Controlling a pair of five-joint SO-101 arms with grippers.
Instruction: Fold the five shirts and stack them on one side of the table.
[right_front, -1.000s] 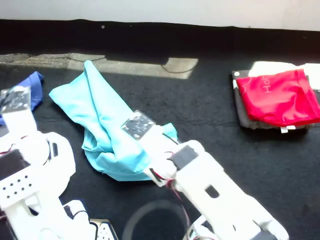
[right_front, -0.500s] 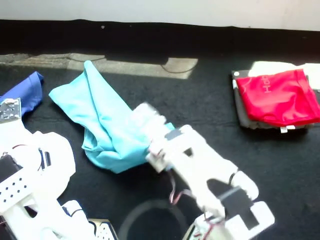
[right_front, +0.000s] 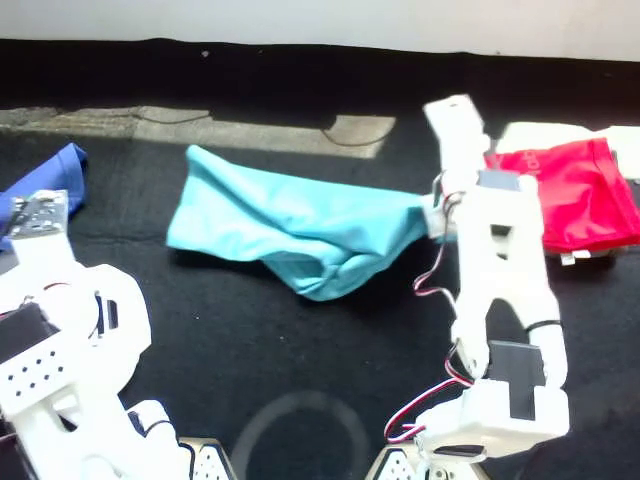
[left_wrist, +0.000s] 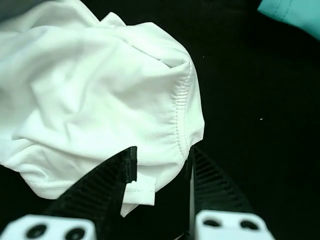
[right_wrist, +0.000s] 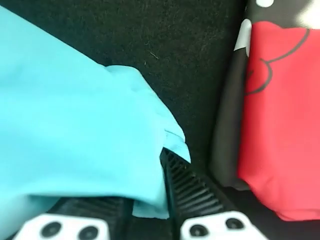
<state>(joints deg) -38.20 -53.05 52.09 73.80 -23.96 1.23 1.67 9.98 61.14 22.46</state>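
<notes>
Five shirts by my count. Since a second ago the right arm has swung across toward the stack, dragging the teal shirt (right_front: 300, 230) out long over the black felt-like table (right_front: 300, 350). The right gripper (right_front: 432, 215) pinches its smooth corner, just beside the red shirt (right_front: 580, 195) folded on a dark grey shirt (right_wrist: 227, 150). The left gripper (left_wrist: 161, 162) hangs spread over the crumpled white shirt (left_wrist: 90, 95), at its stitched hem. The blue shirt (right_front: 58, 172) lies nearby.
</notes>
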